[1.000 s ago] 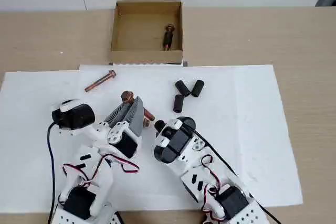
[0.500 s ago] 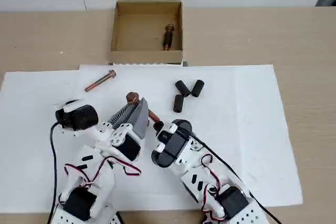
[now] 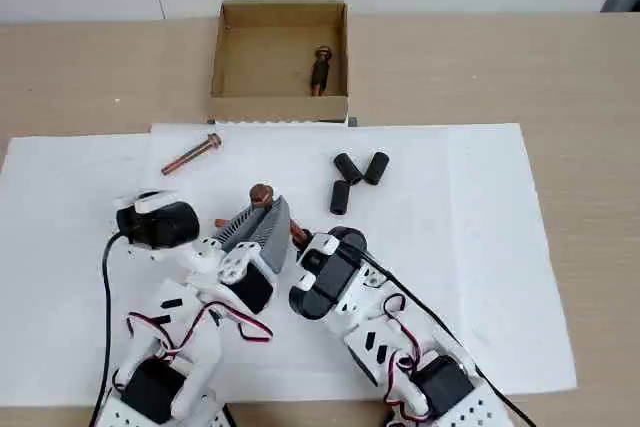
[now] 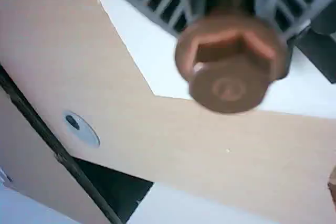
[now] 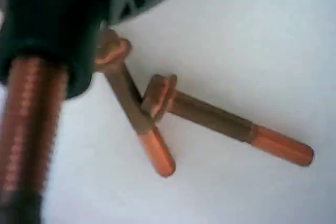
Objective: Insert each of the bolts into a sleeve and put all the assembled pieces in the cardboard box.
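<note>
Two grippers meet over the near half of the white sheet (image 3: 470, 247). The left gripper (image 3: 262, 219) has its jaws closed on a copper bolt (image 4: 230, 61), head toward the far side. The right gripper (image 3: 302, 239) has its jaws closed on a black sleeve (image 5: 47, 19), with threaded shank protruding from it. Two loose bolts (image 5: 134, 111) (image 5: 231, 127) lie touching just beside. Beyond are three spare sleeves (image 3: 340, 197) (image 3: 347, 168) (image 3: 376, 168) and a single bolt (image 3: 191, 154). Farthest, on the desk (image 3: 560, 67), the cardboard box (image 3: 228, 57) holds one assembled piece (image 3: 320, 69).

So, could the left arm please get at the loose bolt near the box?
Probably not yet: the left gripper is shut on its own bolt, so it cannot grasp the loose bolt, though the paper between looks free.
</note>
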### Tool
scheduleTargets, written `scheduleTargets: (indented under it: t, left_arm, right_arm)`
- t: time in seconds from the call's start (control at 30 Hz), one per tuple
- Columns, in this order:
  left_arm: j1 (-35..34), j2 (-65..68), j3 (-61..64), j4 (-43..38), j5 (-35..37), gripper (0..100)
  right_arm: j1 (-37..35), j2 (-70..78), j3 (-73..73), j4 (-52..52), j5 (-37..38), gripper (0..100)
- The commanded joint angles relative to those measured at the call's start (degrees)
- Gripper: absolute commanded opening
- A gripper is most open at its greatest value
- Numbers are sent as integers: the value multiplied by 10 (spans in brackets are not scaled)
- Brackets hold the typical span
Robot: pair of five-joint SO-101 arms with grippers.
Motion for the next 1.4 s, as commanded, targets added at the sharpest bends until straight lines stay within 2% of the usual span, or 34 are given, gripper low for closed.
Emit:
scheduleTargets:
  t: [0.0, 0.23, 0.47, 0.53, 0.63, 0.7, 1.2, 1.37]
  left_arm:
    - [24, -4, -12, 8, -4, 5]
    - [31, -5, 36, 48, -38, 5]
    - [48, -6, 51, 66, -51, 8]
    - [48, -6, 51, 67, -52, 50]
    - [47, -5, 51, 69, -77, 180]
    - [45, -5, 51, 69, -97, 233]
    - [40, -4, -57, 91, -157, 224]
    - [-28, -4, -78, 111, -193, 224]
  right_arm:
    - [-3, -7, 8, -21, 32, 2]
    - [-4, -7, 9, -64, 40, 2]
    - [-4, -7, 9, -60, 40, 2]
    - [-3, -7, 9, -60, 40, 2]
    - [-3, -6, 9, -60, 39, 2]
    - [-3, -6, 9, -59, 38, 2]
    - [14, -6, 10, -58, 36, 2]
    - [31, -6, 10, -58, 36, 2]
